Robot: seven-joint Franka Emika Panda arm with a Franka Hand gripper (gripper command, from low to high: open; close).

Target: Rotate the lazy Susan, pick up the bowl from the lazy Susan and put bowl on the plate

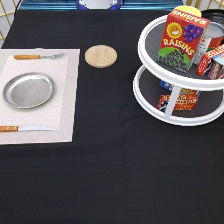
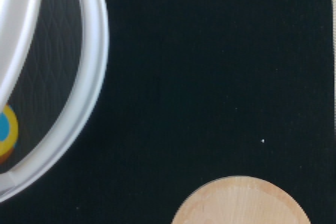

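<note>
Exterior view: the bowl cannot be made out anywhere, neither on the lazy Susan [image 1: 150,102] nor on the plate [image 1: 28,90]. The lazy Susan stands at the exterior view's right, its two dark trays ringed in white. On the upper tray a red raisins box [image 1: 182,39] stands upright, with a silver can [image 1: 207,37] and a small red carton [image 1: 212,60] beside it. On the lower tray lies another red and orange packet [image 1: 177,100], partly hidden by a white post.

The plate rests bare at the exterior view's left on a pale placemat [image 1: 67,100]. A fork [image 1: 37,56] with a wooden handle lies above the plate and a knife [image 1: 25,128] with a wooden handle below it, both apart from the plate. A wooden disc [image 1: 100,55] sits on the black desk [image 1: 115,170] between the placemat and the lazy Susan.

The gripper does not appear in this view, so the state of the jaws cannot be told.

The wrist view shows the lazy Susan's white rim [image 2: 86,100] with a blue and yellow object [image 2: 6,132] inside it, black cloth, and part of the wooden disc [image 2: 240,202].
</note>
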